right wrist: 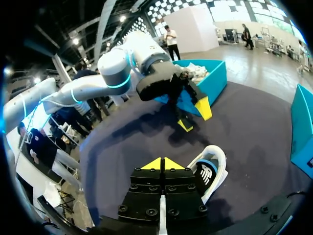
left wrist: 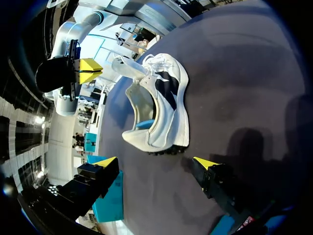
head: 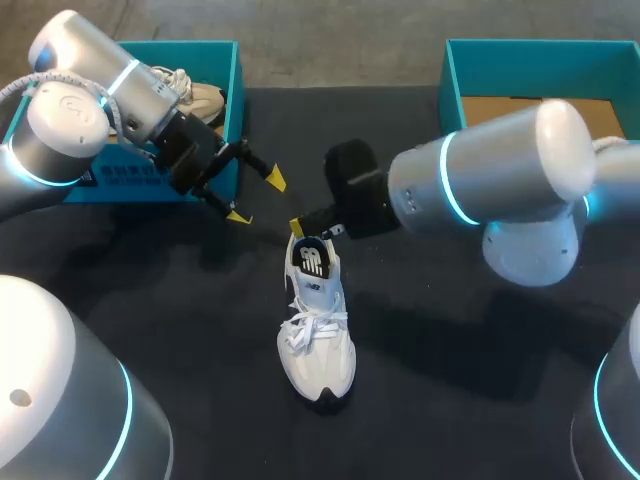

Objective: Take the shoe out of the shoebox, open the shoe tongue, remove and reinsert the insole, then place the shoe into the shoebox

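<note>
One sneaker (head: 316,330): heel end nearest right arm
right fingers (right wrist: 152,165): together, empty, beside heel
left fingers (head: 275,180): wide apart, empty

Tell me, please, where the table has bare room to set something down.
Bare table lies beside the shoe on the side of the right shoebox, toward the near edge; a narrower strip lies on its other side. Crowded: around the shoe's heel, where the shut right tool and the open left tool sit close together, by the left shoebox.
</note>
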{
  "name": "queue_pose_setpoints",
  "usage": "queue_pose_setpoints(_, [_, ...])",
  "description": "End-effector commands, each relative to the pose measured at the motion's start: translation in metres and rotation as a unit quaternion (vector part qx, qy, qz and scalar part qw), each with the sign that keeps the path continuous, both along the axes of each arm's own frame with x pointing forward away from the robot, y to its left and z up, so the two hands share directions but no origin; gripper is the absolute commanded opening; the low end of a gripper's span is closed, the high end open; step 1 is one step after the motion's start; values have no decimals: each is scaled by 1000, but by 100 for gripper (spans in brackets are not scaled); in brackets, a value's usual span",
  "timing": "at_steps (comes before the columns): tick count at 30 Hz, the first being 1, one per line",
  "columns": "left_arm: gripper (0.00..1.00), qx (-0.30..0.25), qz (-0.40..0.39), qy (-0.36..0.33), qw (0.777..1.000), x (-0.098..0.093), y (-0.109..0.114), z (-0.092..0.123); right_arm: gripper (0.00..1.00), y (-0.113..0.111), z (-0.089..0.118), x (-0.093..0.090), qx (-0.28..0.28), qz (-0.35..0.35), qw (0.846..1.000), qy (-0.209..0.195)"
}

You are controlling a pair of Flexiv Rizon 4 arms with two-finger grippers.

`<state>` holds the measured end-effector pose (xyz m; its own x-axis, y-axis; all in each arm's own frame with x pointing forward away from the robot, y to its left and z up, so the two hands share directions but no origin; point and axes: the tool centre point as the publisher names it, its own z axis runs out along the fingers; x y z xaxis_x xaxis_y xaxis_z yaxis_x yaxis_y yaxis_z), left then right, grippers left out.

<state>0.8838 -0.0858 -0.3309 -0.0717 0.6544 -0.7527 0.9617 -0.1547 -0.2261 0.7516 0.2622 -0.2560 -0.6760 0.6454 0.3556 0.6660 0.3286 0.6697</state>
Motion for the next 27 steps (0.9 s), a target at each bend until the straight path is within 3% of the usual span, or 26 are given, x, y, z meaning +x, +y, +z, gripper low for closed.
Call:
queue_pose_setpoints(1, [100,7,-3,-5,1000,2,21,16,0,12,7,3,-123,-91,988,-26])
queue_pose_setpoints(9, [100,30,0,3,1000,6,52,34,0,21,-3,10,-187,-118,975,-16])
queue_pose_setpoints(20, [100,41,-15,19,999,9,76,48,0,15,-25,13,-201,-136,970,-30])
queue_pose_setpoints(27, [100,62,-15,8,998,8,88,51,0,14,-39,19,-222,-150,964,-10])
